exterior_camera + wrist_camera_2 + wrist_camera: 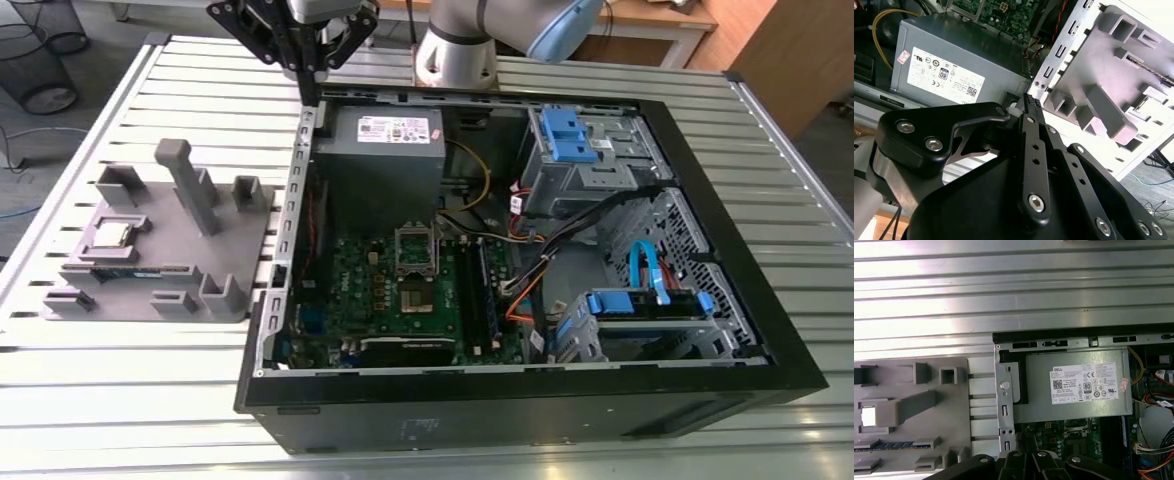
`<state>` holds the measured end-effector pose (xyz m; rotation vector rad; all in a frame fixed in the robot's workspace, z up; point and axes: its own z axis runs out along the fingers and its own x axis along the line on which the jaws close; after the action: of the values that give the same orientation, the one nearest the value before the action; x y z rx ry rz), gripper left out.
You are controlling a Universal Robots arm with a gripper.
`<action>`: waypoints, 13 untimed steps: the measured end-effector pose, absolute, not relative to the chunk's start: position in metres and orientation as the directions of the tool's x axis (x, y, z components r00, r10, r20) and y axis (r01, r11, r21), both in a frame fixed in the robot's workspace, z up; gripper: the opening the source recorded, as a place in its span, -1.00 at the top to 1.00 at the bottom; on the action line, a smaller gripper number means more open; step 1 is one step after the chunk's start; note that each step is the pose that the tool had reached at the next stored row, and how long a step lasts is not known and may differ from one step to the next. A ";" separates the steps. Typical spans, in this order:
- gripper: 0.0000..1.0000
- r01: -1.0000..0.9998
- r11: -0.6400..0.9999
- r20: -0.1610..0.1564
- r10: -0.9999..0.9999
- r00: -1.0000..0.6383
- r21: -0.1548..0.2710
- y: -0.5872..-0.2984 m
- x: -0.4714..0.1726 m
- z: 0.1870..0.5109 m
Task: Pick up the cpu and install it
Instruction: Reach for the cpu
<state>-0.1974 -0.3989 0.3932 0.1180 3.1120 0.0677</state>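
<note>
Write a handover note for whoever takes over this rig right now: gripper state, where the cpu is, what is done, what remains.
Gripper: shut, empty, above the case corner by the power supply.
Cpu: in its pocket on the tray, outside the case, untouched.
Socket: no cpu in it.
Done: nothing yet.
Left: pickup and install.

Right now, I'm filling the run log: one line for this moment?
cpu: in grey tray | end effector: shut, empty, at case corner by power supply | pick: not yet done
</note>
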 end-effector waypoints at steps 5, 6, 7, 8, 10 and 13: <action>0.79 0.075 0.996 -0.025 0.076 -0.997 0.044 -0.399 -0.199 0.393; 0.79 0.075 0.996 -0.025 0.076 -0.997 0.044 -0.399 -0.200 0.393; 0.79 0.075 0.996 -0.025 0.076 -0.997 0.044 -0.399 -0.201 0.393; 0.79 0.075 0.996 -0.025 0.076 -0.997 0.044 -0.399 -0.202 0.393; 0.79 0.075 0.996 -0.025 0.076 -0.997 0.044 -0.399 -0.204 0.393; 0.79 0.075 0.996 -0.025 0.076 -0.997 0.044 -0.399 -0.207 0.393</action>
<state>-0.2066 -0.3989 0.3931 0.1180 3.1120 0.0677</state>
